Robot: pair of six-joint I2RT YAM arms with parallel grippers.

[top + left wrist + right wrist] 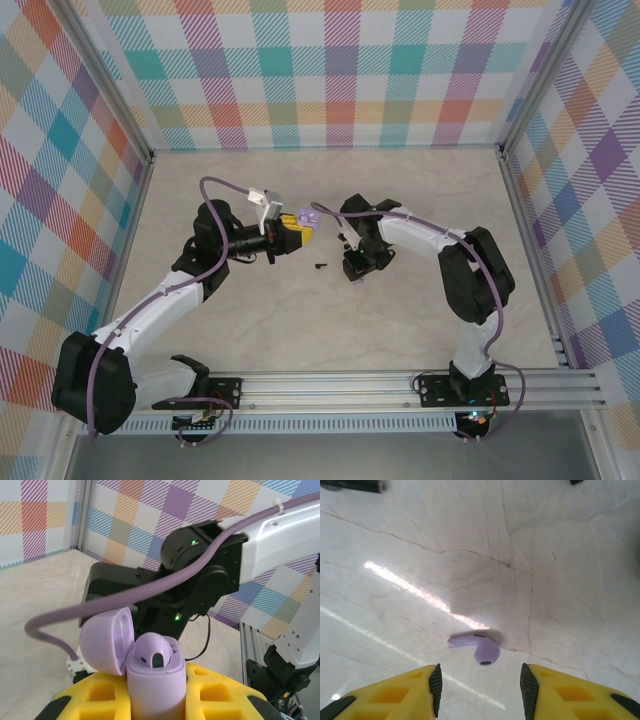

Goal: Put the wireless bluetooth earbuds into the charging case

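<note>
The left tool [292, 236] is clamped on the lavender charging case [152, 682], lid [107, 640] flipped open, with a lavender earbud [152, 655] seated inside. The right tool [480, 690] hangs with fingers spread just above the second lavender earbud [477, 647], which lies on the bench [545, 555].

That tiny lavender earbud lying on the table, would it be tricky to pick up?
Probably light: the pale lavender stemmed earbud is tiny. Its rounded, glossy head looks slippery and apt to swivel if nudged on the smooth marble-look tabletop.
</note>
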